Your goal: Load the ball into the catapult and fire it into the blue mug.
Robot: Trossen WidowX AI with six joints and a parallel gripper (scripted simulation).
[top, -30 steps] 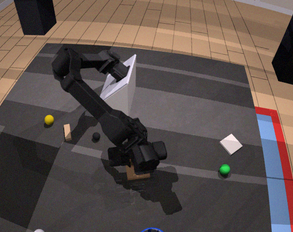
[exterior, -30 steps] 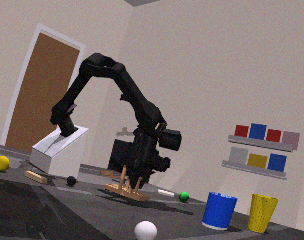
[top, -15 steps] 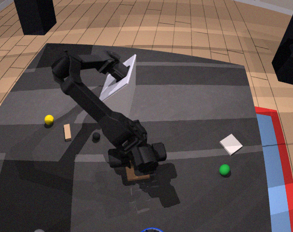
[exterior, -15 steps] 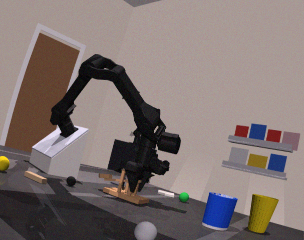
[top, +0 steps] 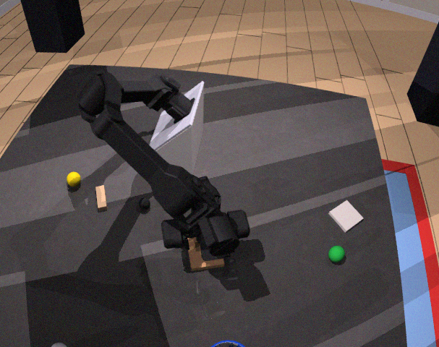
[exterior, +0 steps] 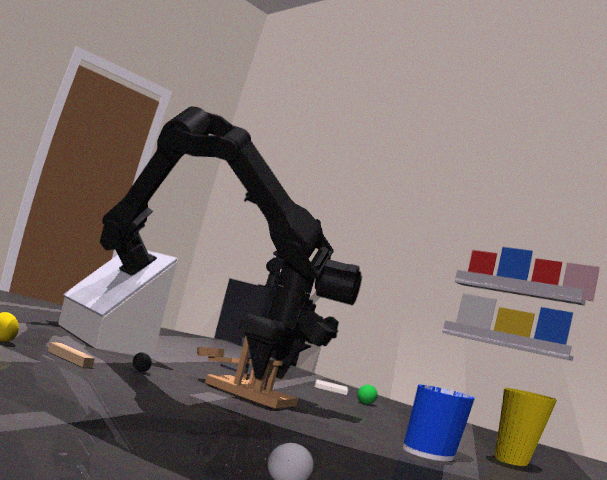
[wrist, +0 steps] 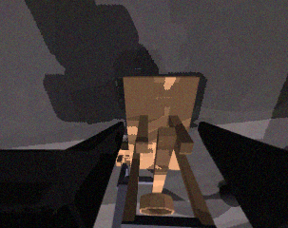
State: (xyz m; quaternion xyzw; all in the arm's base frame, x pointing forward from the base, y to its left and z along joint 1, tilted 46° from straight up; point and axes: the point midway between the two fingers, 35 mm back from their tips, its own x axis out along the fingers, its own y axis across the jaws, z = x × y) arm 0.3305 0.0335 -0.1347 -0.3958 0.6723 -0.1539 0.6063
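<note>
Four balls show to you in both the top and exterior views. Leftmost in the exterior view, the yellow ball (top: 73, 179) (exterior: 4, 326) rests on the bench (top: 286, 149) (exterior: 163, 434) (wrist: 248, 47), near a small wooden block (top: 100, 197) (exterior: 70, 354). Next comes the slanted white pedestal (top: 197, 112) (exterior: 132, 320) bearing the arm's base, then the black ball (top: 145, 204) (exterior: 142, 361). Your pincer (top: 207, 238) (exterior: 272, 361) (wrist: 161, 125) is down at the wooden catapult (top: 208, 264) (exterior: 251, 390) (wrist: 160, 100). From above its fingers are hidden from you; the wrist view shows them spread, one to each side of the catapult's uprights, and it alone lets you look down at the launching cup (wrist: 157, 204). The pale grey ball (top: 58, 344) (exterior: 290, 463) is whole in the exterior view, but only a sliver from above. Farther right you have the white square tile (top: 346, 215) (exterior: 331, 386) and green ball (top: 336, 254) (exterior: 367, 394). The blue mug (top: 227, 343) (exterior: 438, 421) stands upright; from above you get just its rim. Rightmost on the bench, the yellow cup (exterior: 525, 426) shows only in the exterior view.
</note>
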